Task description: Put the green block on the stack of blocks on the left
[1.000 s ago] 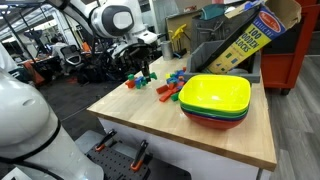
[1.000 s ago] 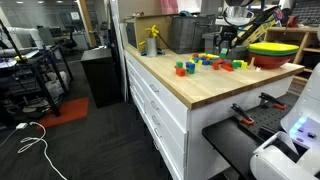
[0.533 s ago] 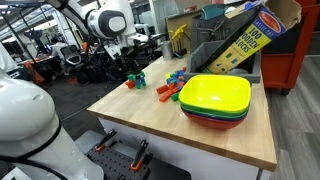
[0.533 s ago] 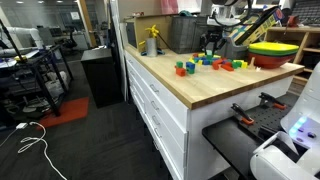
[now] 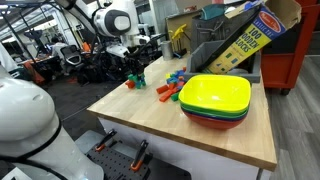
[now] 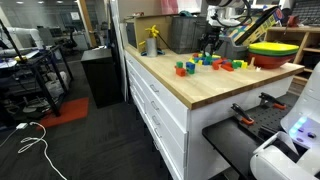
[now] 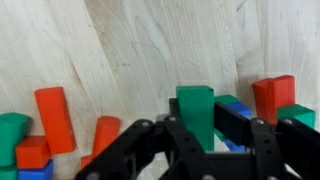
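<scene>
My gripper (image 7: 200, 140) is shut on the green block (image 7: 195, 108), which stands upright between the fingers above the wooden table. In an exterior view the gripper (image 5: 133, 67) hangs just above the small stack of blocks (image 5: 134, 81) near the table's far left corner. The stack also shows in an exterior view (image 6: 183, 68), with the gripper (image 6: 208, 47) above and behind it. In the wrist view, blue (image 7: 238, 108), red (image 7: 272, 96) and green (image 7: 297, 115) blocks lie just right of the held block.
A loose jumble of coloured blocks (image 5: 172, 83) lies mid-table, also in an exterior view (image 6: 222, 63). Stacked bowls, yellow-green on top (image 5: 214, 98), stand to the right. Red blocks (image 7: 55, 115) and a green one (image 7: 12, 130) lie left in the wrist view.
The gripper has moved with the green block away from the jumble toward the small stack; it has moved a short way in the last second.
</scene>
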